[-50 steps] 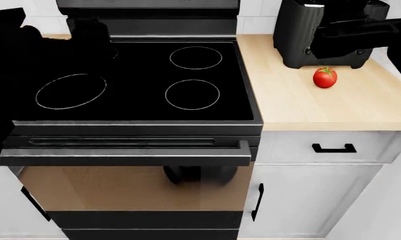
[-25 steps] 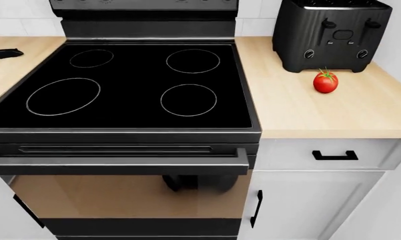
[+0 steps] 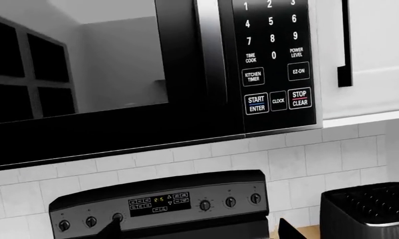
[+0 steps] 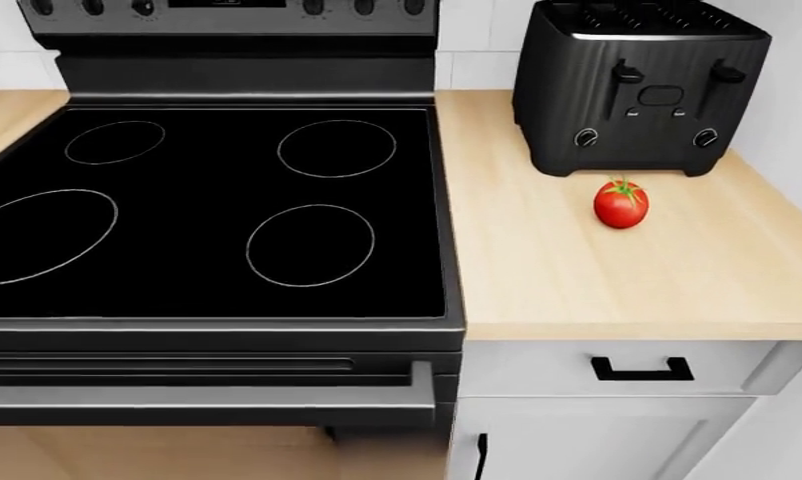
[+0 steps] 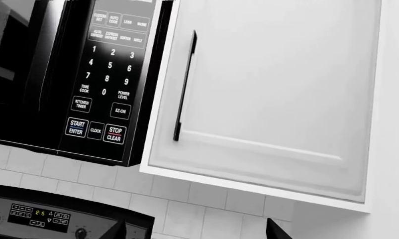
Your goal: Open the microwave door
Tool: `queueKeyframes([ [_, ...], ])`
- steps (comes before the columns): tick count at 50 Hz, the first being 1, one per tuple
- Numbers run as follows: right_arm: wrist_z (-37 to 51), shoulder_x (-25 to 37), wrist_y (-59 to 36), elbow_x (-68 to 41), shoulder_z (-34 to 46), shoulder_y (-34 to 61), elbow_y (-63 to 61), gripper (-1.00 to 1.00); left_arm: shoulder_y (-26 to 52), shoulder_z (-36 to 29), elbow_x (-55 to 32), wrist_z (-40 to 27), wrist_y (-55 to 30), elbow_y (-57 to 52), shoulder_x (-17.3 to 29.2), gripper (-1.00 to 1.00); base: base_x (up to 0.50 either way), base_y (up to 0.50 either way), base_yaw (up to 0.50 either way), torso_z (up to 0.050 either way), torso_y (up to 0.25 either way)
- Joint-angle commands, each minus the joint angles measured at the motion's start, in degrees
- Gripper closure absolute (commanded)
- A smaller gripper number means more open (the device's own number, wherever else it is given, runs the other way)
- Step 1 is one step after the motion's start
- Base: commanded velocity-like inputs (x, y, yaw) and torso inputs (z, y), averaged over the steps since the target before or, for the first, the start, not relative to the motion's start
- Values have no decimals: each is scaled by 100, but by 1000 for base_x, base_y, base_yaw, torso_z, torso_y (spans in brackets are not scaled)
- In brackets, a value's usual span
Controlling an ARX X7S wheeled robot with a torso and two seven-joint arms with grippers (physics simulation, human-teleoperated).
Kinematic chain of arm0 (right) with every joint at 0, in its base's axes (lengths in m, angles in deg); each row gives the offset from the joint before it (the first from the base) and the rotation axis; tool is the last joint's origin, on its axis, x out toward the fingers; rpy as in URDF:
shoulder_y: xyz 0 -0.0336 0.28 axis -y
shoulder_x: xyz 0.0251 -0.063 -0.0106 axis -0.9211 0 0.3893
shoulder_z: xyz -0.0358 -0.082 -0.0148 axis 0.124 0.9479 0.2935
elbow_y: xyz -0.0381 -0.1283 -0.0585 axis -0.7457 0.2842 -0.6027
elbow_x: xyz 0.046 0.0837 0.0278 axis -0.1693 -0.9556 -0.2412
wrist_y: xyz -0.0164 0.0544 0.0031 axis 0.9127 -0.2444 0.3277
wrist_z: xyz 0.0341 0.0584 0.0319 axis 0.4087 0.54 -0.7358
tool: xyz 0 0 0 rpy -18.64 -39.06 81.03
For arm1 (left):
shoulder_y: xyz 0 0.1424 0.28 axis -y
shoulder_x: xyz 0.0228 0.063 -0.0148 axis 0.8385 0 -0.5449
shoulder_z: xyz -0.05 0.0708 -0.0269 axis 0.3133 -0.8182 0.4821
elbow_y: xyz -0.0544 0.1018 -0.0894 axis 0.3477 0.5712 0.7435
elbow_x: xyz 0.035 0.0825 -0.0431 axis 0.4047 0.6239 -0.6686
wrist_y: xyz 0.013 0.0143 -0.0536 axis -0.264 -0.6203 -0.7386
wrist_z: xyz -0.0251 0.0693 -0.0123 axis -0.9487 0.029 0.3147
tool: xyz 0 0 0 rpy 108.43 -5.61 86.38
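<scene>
The glossy black microwave (image 3: 146, 74) hangs above the stove, filling the upper left of the left wrist view; its door is flush and closed. The door (image 3: 80, 64) is a smooth, mirror-like dark pane that reflects the room, edged on its right by a narrow vertical brushed-metal handle strip (image 3: 211, 59). Right of that strip sits the flat black keypad panel (image 3: 274, 59) with white numerals and boxed labels such as START and STOP. In the right wrist view the same microwave (image 5: 66, 74) occupies the upper left, just beside a matte white upper cabinet door (image 5: 272, 89) with a slim black bar handle (image 5: 184, 84).

Below, white rectangular wall tiles (image 3: 286, 159) back the grey metallic stove control panel (image 3: 163, 204) with round knobs and a small lit display.

In the head view the smooth black glass cooktop (image 4: 201, 210), marked with thin ring outlines, fills the left. The pale wood-grain countertop (image 4: 601, 270) lies at right, carrying a ribbed black boxy toaster (image 4: 637, 85) and a round shiny red tomato (image 4: 621, 203) just in front of it.

Only dark tips of the left tool (image 3: 199, 231) and right tool (image 5: 198, 230) show at the lower edges, set well apart, so both stand spread and empty.
</scene>
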State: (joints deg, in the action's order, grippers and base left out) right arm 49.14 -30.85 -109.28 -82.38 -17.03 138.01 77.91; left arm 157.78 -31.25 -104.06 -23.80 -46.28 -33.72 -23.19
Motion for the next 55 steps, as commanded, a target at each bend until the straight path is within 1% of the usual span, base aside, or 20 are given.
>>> queueKeyframes([
  [1,-379,56,19,354,197,192,35,-100,414,-70,435,446,-21,346,-172,-100,391,-340,0,0,0],
  [11,-204,202,146,107,251,39,-126,-100,466,-78,694,555,135,220,-199,-100,393,-303,0,0,0],
  [25,-446,284,281,232,321,-101,-298,-100,599,-279,1259,878,162,211,-192,-100,392,-73,0,0,1],
  [28,-472,316,311,241,327,-153,-331,-100,648,-311,1511,1154,267,247,-241,-100,393,0,0,0,0],
  [32,-435,370,325,175,352,-185,-376,-100,839,-501,2114,1777,523,503,-440,-100,325,0,0,0,0],
  [33,-420,385,329,137,356,-186,-383,-100,956,-586,2368,2021,614,621,-518,-100,0,0,0,0,0],
  [34,-381,397,334,60,363,-178,-385,-100,1018,-470,2818,2294,564,730,-672,-100,0,0,0,0,12],
  [35,-341,408,338,-4,374,-166,-389,-100,1021,-193,3339,2550,403,796,-858,-100,0,0,0,0,0],
  [38,-226,443,330,-221,435,-97,-385,-100,1023,664,5450,3647,-98,836,-1465,-100,0,0,0,0,0],
  [41,-158,443,325,-353,506,12,-340,-100,1023,1169,7383,4876,-164,948,-1957,-100,0,0,0,0,0],
  [44,-134,448,349,-408,536,38,-345,-100,1023,1473,9152,6088,108,1328,-2406,-100,0,0,0,0,0],
  [47,-134,471,388,-428,535,-1,-373,-100,1023,1721,10593,6920,586,1818,-2766,-100,0,0,0,0,0],
  [49,-142,485,414,-429,532,-38,-394,-100,1023,1952,11246,7186,995,2284,-2960,-100,0,0,0,0,0],
  [51,-162,496,438,-417,526,-78,-420,-100,1023,2143,11628,7275,1410,2772,-3088,-100,0,0,0,0,0],
  [53,-186,517,467,-397,509,-147,-462,-100,1023,2161,11795,7260,1855,3297,-3150,-100,0,0,0,0,0],
  [55,-239,554,502,-350,468,-251,-519,-100,1024,2134,11769,7138,2181,3679,-3160,-100,0,0,0,0,0],
])
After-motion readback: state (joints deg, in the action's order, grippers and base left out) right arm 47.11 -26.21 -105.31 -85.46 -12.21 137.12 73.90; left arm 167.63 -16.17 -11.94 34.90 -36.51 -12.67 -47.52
